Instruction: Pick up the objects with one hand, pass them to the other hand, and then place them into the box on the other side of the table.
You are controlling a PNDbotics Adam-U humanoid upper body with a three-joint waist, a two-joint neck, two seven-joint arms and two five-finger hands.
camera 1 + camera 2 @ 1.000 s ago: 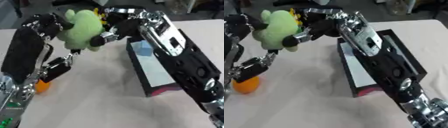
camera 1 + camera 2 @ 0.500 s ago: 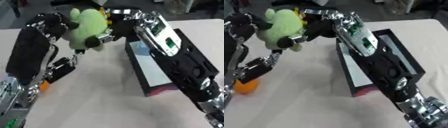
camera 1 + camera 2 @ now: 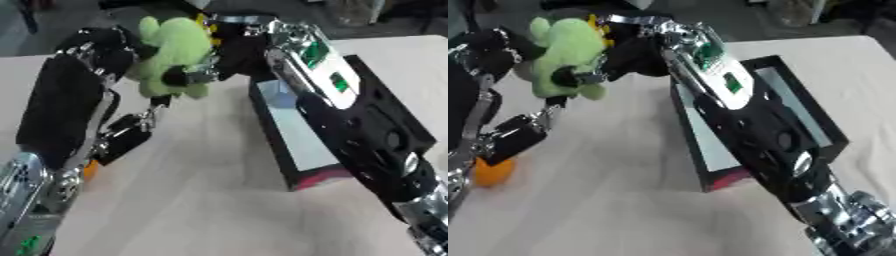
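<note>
**Above the tabletop, a green plush toy is passing between hands**

Above the far left part of the tabletop (image 3: 219, 200), the green plush toy (image 3: 175, 55) is hanging in the air, clear of the surface, between the robot's two hands. The left hand (image 3: 109, 45) is sitting against the toy's left side with its dark fingers curling round the body. The right hand (image 3: 627, 52) is reaching across from the right, over the box, and its fingers are closing on the toy's right side, with a fingertip pressing into the plush near the lower belly. Both hands are appearing to grip the toy at once, so the handover looks to be under way rather than finished; which hand is carrying the weight cannot be told.

The box (image 3: 798, 120), a shallow black tray with a pale floor and a pink end, is lying on the right side of the tabletop, partly hidden under the right forearm. What shows of its floor holds a small blue cube. An orange object (image 3: 492, 172) is lying on the tabletop near the left edge, beneath the left arm, not yet picked up.

Judging by this, the pick-up of the toy is done, the pass is in hand, and the release by the left hand, the carry to the box and the placing are all left, as is the orange object.
</note>
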